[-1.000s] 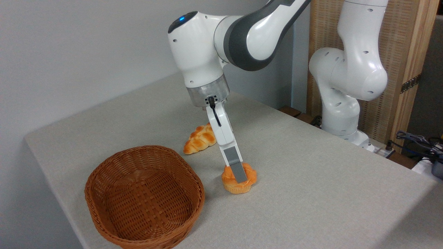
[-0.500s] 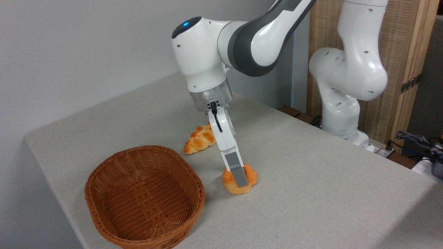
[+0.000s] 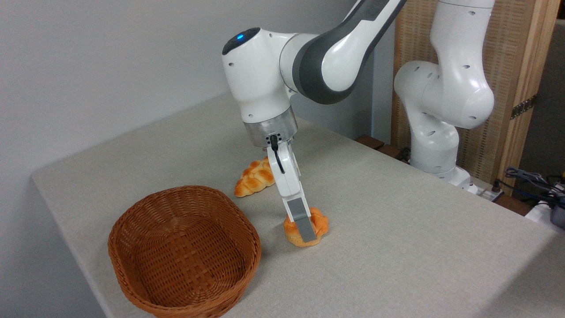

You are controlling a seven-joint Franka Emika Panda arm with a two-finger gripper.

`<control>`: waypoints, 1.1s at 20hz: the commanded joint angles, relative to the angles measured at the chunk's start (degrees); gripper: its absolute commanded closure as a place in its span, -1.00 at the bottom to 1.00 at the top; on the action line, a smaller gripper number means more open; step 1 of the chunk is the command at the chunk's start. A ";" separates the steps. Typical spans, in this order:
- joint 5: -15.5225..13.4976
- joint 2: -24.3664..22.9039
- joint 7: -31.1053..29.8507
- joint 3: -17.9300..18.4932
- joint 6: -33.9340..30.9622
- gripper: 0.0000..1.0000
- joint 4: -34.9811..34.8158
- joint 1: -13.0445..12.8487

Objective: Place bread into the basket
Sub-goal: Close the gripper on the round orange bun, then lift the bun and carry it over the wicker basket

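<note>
The bun [image 3: 306, 228] sits on the counter [image 3: 397, 247], just right of the basket [image 3: 183, 254] and apart from its rim. The hand [image 3: 304, 229] is down over it, tilted, with its near finger [image 3: 301, 221] lying across the front of the bun and reaching almost to the bun's base. The far finger is hidden behind the bun, so I cannot tell whether the hand has closed on it or only straddles it; the bun seems to rest on the counter, not lifted.

What the next move turns on is that the basket lies to the left of the bun and a little toward the camera, with its rim standing higher than the bun. Judging from that, once the grip is firm the bun needs to go up clear of the rim, then left across the short gap, and be let go over the basket's open, empty middle.

A braided loaf [image 3: 255, 176] lies behind the bun, farther from the camera, well out of that path.
</note>
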 commanded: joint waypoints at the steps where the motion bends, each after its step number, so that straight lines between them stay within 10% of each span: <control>1: 0.95 -0.16 0.88 0.68 1.23 0.16 -0.76 -0.32; 18: 0.86 -0.95 0.61 0.77 -5.97 0.16 1.95 -0.32; 22: -3.07 0.62 0.09 0.42 -12.92 0.15 9.85 -0.32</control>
